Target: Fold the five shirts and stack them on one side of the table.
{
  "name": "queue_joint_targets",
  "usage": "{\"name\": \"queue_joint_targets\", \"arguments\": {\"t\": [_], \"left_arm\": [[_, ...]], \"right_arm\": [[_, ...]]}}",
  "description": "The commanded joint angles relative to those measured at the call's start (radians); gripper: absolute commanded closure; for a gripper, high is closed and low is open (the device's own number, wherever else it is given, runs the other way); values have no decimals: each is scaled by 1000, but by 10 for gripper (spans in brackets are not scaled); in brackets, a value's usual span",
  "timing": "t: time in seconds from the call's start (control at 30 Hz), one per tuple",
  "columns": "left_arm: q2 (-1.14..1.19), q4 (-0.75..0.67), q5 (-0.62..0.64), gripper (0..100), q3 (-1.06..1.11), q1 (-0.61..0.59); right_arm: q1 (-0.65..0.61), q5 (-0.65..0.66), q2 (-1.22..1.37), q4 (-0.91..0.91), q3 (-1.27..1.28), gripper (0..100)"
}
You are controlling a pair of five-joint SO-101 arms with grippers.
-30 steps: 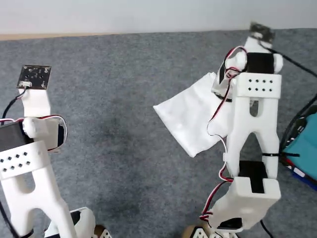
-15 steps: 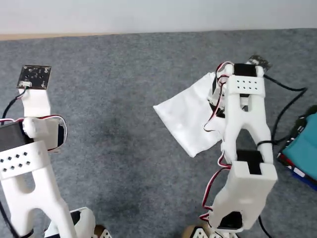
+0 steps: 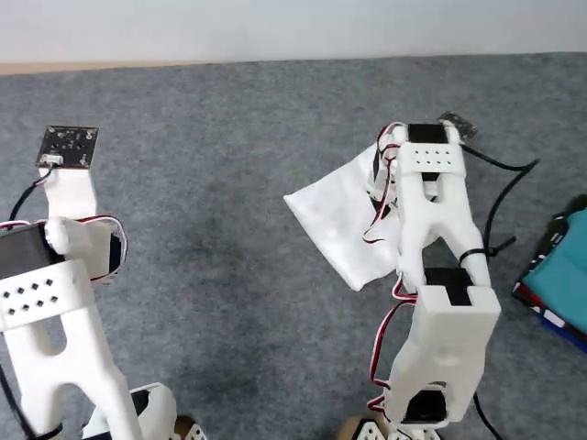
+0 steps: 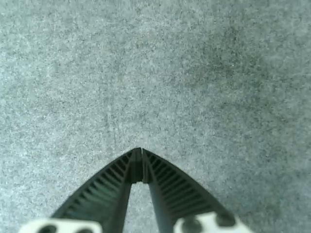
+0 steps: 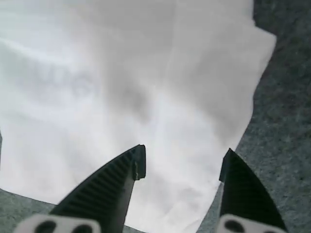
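Finds white shirt (image 3: 341, 218) lying toward 3 o'clock on grey bench (image 3: 202, 137), right pincer (image 5: 184, 151) spread apart above it, left pincer (image 4: 141, 154) closed together over bare bench; judges cloth light, limp, best pinched at a corner.

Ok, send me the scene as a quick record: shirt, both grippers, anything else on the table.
white shirt: lying on the grey table, partly beneath the right arm
right gripper: open, over the white shirt, holding nothing
left gripper: shut, empty, over bare table
teal cloth: at the table's right edge, resting on something dark blue
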Motion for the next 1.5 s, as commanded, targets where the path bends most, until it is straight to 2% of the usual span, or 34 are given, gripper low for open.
{"name": "queue_joint_targets", "arguments": {"t": [0.0, 0.2, 0.5, 0.73, 1.2, 1.47], "left_arm": [[-6, 15, -8, 994, -1, -8], [-6, 14, -8, 994, -1, -5], [-6, 9, -8, 994, -1, -6], [-6, 9, -8, 994, -1, -5], [-6, 14, -8, 994, -1, -8], [-6, 14, -8, 994, -1, -8]], "right_arm": [[-7, -11, 5, -35, -8, 740], [-4, -11, 62, -96, -8, 740], [-8, -3, 18, 8, -9, 734], [-8, -3, -7, 50, -8, 634], [-30, -9, 116, -219, -6, 625], [-30, -11, 228, -268, -9, 626]]}}
